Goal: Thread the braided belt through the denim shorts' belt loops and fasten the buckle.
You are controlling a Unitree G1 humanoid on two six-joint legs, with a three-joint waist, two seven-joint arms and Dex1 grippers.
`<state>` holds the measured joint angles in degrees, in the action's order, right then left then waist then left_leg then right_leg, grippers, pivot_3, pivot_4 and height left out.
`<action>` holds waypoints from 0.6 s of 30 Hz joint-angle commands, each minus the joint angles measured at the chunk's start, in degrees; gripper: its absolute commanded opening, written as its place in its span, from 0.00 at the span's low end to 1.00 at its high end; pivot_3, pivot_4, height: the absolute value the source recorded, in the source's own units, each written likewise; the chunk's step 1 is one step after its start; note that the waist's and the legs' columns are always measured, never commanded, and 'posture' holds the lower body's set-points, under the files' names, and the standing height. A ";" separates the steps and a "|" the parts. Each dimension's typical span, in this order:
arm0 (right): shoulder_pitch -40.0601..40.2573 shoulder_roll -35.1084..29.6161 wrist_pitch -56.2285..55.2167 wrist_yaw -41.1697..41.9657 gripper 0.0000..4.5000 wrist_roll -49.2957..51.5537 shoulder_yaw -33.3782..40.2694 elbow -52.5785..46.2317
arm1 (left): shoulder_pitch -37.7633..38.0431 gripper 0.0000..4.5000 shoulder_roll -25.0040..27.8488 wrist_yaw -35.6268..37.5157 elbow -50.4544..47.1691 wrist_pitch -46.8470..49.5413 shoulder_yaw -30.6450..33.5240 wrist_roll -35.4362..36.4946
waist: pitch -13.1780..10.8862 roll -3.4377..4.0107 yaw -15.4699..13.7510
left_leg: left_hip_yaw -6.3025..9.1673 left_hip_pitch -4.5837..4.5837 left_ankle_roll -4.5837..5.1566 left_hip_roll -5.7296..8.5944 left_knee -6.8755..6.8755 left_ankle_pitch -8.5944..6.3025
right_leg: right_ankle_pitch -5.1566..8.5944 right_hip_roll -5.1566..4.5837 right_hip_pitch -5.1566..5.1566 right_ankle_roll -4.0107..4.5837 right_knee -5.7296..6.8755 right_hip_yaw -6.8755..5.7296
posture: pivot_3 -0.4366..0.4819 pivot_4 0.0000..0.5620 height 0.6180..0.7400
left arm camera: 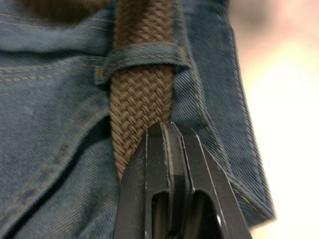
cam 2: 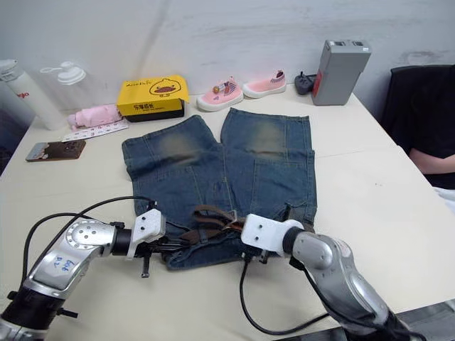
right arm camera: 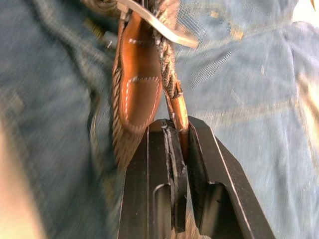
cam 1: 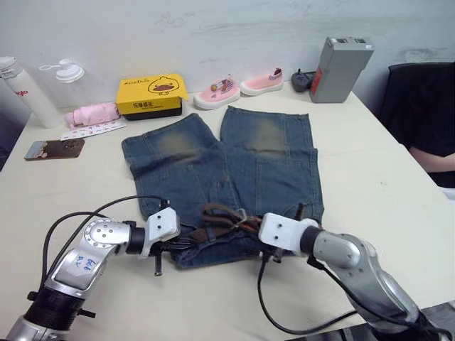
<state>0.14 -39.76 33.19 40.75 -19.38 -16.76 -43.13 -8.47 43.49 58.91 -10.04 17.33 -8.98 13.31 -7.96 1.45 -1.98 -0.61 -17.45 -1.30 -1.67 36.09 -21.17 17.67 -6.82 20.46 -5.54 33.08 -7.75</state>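
Left gripper (left arm camera: 169,132) pinched shut on braided belt (left arm camera: 142,94) just short of a belt loop (left arm camera: 142,56) on denim shorts (cam 1: 227,177), right gripper (right arm camera: 174,129) clamped near belt's tan tip beside buckle (right arm camera: 157,22); best feed slowly, keeping strap flat.

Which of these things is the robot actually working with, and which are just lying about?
In use: denim shorts, braided belt, belt loop, buckle.

Lying about: pink shoes, yellow box, two bottles, phone, grey box.
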 commanded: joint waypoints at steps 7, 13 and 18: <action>19.70 -12.80 -17.68 -2.54 0.00 -0.54 29.05 10.04 | 5.65 0.01 1.54 0.30 2.37 -0.74 -2.29 -2.97 | 0.09 -0.10 0.34 | -0.36 0.16 0.12 -0.03 0.00 -0.11 | -0.06 0.05 -0.12 -0.12 -0.09 0.07 | 0.48 0.27 0.72; 17.19 -12.80 -17.80 -4.30 0.00 -3.59 29.05 13.03 | 6.39 0.01 2.04 -0.05 1.79 -0.99 -2.04 -2.84 | 0.10 -0.05 0.25 | -0.36 0.12 0.14 -0.04 -0.01 -0.18 | -0.05 0.03 -0.09 -0.11 -0.15 0.10 | 0.48 0.27 0.72; 16.05 -12.43 -17.76 -5.22 0.00 -5.59 27.31 13.89 | 7.55 0.01 2.77 0.10 1.14 -0.99 -1.67 -2.71 | 0.10 -0.06 0.20 | -0.36 0.09 0.17 -0.02 0.00 -0.19 | -0.05 0.03 -0.10 -0.11 -0.20 0.09 | 0.48 0.27 0.72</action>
<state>16.35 -51.92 13.51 37.35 -21.11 8.91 -32.71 -4.92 43.83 58.30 -11.25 14.43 -9.03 13.40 -7.86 1.40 -1.77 -0.98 -17.36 -1.12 -1.69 36.09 -21.36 17.61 -6.79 20.36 -5.64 32.88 -7.66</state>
